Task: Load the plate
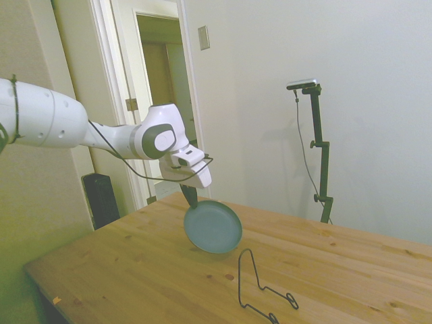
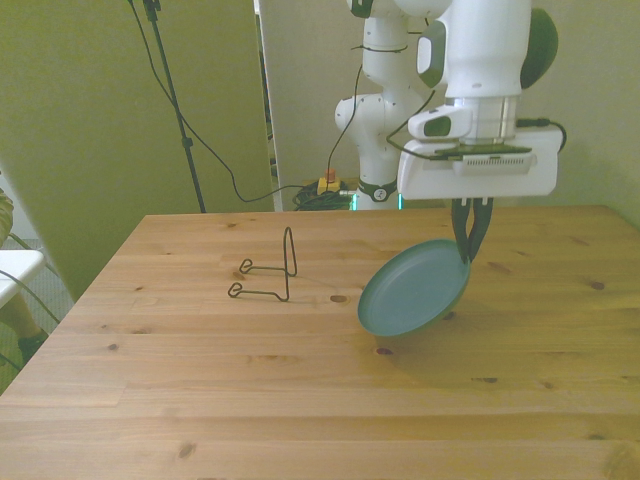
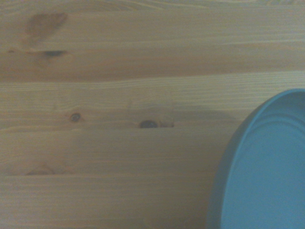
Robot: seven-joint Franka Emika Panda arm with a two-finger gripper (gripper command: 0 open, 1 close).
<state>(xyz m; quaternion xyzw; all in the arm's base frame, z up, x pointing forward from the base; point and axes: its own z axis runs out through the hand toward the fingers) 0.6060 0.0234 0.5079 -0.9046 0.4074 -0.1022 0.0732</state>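
The plate (image 1: 213, 227) (image 2: 414, 288) (image 3: 267, 171) is a round teal dish with a shallow raised rim. It hangs tilted above the wooden table (image 2: 300, 400), held by its upper edge. My gripper (image 1: 191, 198) (image 2: 467, 250) is shut on that rim, its dark fingers pointing down. The plate's lower edge floats just over the tabletop, with a shadow beneath it. In the wrist view only one curved side of the plate shows over the wood grain.
A black wire rack (image 1: 260, 290) (image 2: 270, 270) stands on the table, toward the front view's left of the plate and apart from it. Behind the table are a doorway (image 1: 158, 81) and cables (image 2: 220, 160).
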